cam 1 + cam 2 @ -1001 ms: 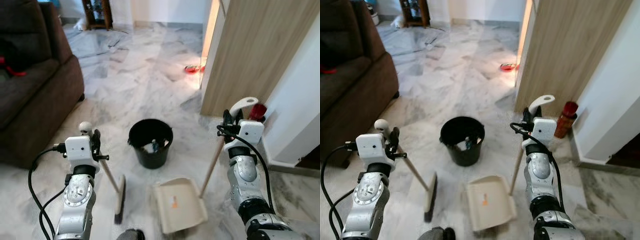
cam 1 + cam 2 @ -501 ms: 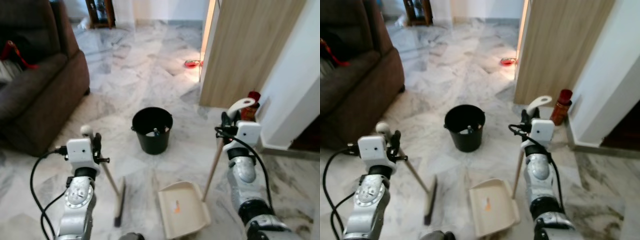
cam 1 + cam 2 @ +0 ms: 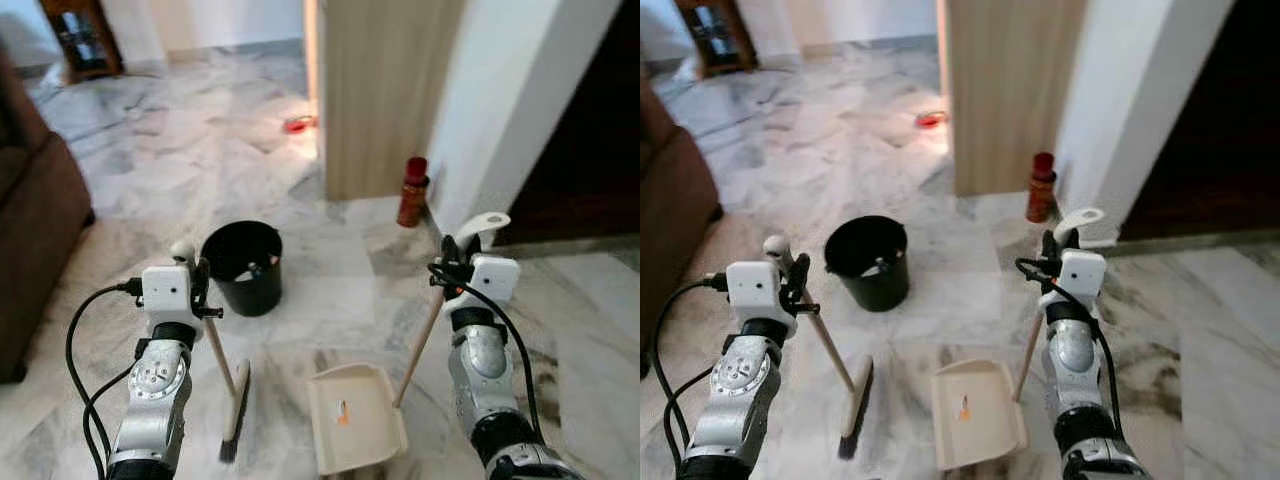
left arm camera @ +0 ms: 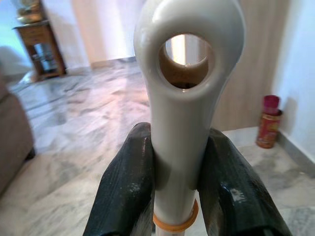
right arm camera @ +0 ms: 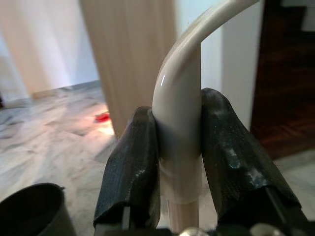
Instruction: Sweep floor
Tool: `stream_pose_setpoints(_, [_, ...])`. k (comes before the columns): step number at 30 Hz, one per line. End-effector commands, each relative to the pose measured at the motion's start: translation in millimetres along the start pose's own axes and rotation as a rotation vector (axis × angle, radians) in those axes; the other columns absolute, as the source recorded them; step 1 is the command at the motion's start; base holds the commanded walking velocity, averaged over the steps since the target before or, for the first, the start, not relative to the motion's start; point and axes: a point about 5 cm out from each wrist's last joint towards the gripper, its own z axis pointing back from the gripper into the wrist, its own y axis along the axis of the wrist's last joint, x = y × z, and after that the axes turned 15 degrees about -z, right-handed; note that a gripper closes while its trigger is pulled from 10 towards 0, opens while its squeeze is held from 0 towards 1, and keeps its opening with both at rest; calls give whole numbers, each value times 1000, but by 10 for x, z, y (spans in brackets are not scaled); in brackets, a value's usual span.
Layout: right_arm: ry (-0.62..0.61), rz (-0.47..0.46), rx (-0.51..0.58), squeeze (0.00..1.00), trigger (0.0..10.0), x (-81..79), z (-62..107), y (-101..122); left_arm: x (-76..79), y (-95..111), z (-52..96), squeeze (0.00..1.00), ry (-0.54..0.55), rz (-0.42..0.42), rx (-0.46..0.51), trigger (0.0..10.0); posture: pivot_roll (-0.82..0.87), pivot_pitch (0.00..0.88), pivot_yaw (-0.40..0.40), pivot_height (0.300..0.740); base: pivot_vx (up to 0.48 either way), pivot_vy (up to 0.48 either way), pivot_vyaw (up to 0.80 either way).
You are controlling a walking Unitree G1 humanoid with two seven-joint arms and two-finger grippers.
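My left gripper [image 3: 203, 292] is shut on the cream end cap of a broom's handle. The broom's head [image 3: 236, 410] rests on the marble floor in front of me. My right gripper [image 3: 448, 264] is shut on the curved cream grip [image 5: 179, 118] of a long-handled dustpan. The cream pan [image 3: 354, 431] lies flat on the floor between my arms, a small orange mark inside it. A black bucket [image 3: 242, 266] with bits of litter stands just beyond the broom.
A brown sofa [image 3: 28, 250] is at the left edge. A wooden panel [image 3: 385, 90] and white wall stand ahead, a red bottle [image 3: 411, 192] at their foot. A dark doorway [image 3: 590, 130] opens at right. A red object [image 3: 297, 124] lies farther off.
The whole view has swung to the right: the sofa has slid to the left edge and a dark doorway has come in. Both grippers still hold broom and dustpan as before.
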Motion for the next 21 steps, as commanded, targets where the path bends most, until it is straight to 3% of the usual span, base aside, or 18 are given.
stream_pose_setpoints(1, [24,-8,46,0,10000,-75,-27,72,-24,39,-39,0,8,-11,31,10000,36,4,84,740,0,0,-800])
stream_pose_setpoints(4, [45,0,49,0,10000,-89,-21,90,22,37,-64,0,9,0,33,10000,12,0,72,740,0,0,-800])
stream_pose_setpoints(11, [4,18,82,0,10000,86,-94,227,135,80,-158,0,-10,20,52,10000,-21,0,82,740,0,0,-800])
stream_pose_setpoints(21, [-9,38,100,0,10000,205,-172,365,105,64,-187,0,32,16,63,10000,1,0,33,740,0,0,-800])
